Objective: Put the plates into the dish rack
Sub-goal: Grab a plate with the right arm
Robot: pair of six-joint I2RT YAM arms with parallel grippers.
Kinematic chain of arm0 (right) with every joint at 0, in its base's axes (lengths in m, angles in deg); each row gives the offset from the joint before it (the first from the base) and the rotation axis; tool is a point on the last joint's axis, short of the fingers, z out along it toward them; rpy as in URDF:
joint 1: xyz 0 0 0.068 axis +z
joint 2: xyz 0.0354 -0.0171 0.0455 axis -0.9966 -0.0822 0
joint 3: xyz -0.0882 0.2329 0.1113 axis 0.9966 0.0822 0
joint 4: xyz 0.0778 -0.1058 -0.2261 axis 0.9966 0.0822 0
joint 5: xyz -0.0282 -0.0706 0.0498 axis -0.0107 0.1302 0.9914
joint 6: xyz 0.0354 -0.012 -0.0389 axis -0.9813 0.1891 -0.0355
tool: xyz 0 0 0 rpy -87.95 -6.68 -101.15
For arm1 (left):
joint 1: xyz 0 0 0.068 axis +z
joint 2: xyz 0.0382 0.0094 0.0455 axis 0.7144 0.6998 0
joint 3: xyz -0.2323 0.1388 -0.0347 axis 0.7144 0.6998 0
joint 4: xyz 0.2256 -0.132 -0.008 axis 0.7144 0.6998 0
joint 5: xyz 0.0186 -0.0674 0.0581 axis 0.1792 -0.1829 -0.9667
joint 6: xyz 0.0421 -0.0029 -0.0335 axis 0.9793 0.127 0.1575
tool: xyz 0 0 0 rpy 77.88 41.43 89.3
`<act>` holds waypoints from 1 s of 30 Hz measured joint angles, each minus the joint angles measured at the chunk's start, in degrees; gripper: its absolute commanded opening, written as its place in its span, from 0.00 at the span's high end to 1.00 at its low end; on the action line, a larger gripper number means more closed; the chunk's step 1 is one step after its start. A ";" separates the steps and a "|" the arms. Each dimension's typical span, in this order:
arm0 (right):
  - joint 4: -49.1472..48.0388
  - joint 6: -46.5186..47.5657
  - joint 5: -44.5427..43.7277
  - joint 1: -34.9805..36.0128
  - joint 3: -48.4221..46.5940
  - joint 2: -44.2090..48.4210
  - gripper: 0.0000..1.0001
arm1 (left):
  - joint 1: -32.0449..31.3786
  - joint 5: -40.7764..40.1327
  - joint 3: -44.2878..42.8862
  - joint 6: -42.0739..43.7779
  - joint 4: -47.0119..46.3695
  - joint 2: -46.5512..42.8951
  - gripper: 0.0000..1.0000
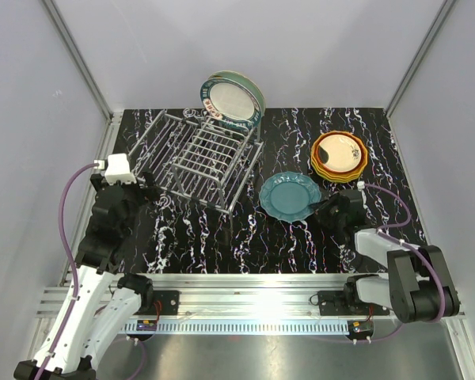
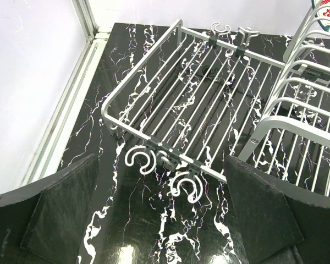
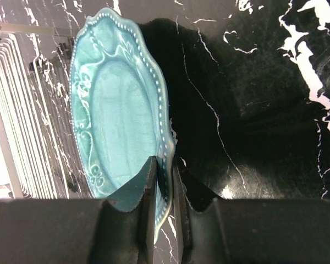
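The silver wire dish rack (image 1: 198, 158) stands at the back left of the black marbled table. A cream-centred plate (image 1: 231, 99) stands upright at the rack's far end, with a mint green plate (image 1: 256, 89) right behind it. A dark teal plate (image 1: 289, 195) lies right of the rack. My right gripper (image 1: 321, 207) is shut on its right rim; the wrist view shows both fingers pinching the beaded rim of the teal plate (image 3: 118, 110). A stack of plates (image 1: 339, 154) with a cream-centred, red-orange-rimmed one on top sits at the back right. My left gripper (image 1: 146, 186) is open and empty at the rack's left end (image 2: 209, 104).
The rack's white hooks (image 2: 187, 184) point toward my left gripper (image 2: 160, 181). The rack's bars (image 3: 11, 110) show left of the teal plate in the right wrist view. White enclosure walls and aluminium posts (image 1: 79, 59) bound the table on three sides.
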 measured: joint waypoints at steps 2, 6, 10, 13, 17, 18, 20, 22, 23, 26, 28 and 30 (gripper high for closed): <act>0.17 0.11 0.00 0.00 0.11 0.68 0.86 | 0.00 0.00 0.00 0.00 0.00 0.00 0.01; 0.26 0.63 0.00 0.00 0.61 2.36 0.89 | 0.00 -0.02 0.00 -0.02 0.00 -0.04 0.01; 0.50 1.51 -0.02 0.00 0.98 5.05 0.90 | 0.00 -0.02 0.00 0.00 0.04 -0.07 0.01; 0.66 1.99 -0.02 0.00 1.14 7.10 0.91 | 0.00 -0.02 0.00 -0.02 0.07 -0.07 0.01; 1.44 2.78 -0.07 0.00 1.27 9.49 0.96 | 0.00 -0.02 0.00 -0.02 0.13 -0.07 0.01; 2.10 2.82 -0.09 0.00 1.27 10.01 0.97 | 0.00 -0.02 0.00 -0.02 0.15 -0.07 0.01; 3.50 2.82 -0.13 0.00 1.27 10.99 1.00 | 0.00 -0.02 0.00 -0.02 0.15 -0.07 0.01; 4.61 2.80 -0.15 0.00 1.27 12.02 1.00 | 0.00 -0.02 0.00 -0.02 0.15 -0.09 0.01; 5.25 2.82 -0.15 0.00 1.27 12.59 1.00 | 0.00 -0.02 0.00 -0.02 0.15 -0.09 0.01; 7.13 2.80 -0.15 0.00 1.25 14.01 1.00 | 0.00 -0.02 0.00 -0.02 0.17 -0.09 0.01; 8.04 2.86 -0.11 0.00 1.14 14.75 1.00 | 0.00 -0.02 0.00 0.00 0.20 -0.09 0.01; 9.20 3.21 0.00 0.00 0.87 15.54 1.00 | 0.00 -0.04 0.00 -0.02 0.24 -0.24 0.01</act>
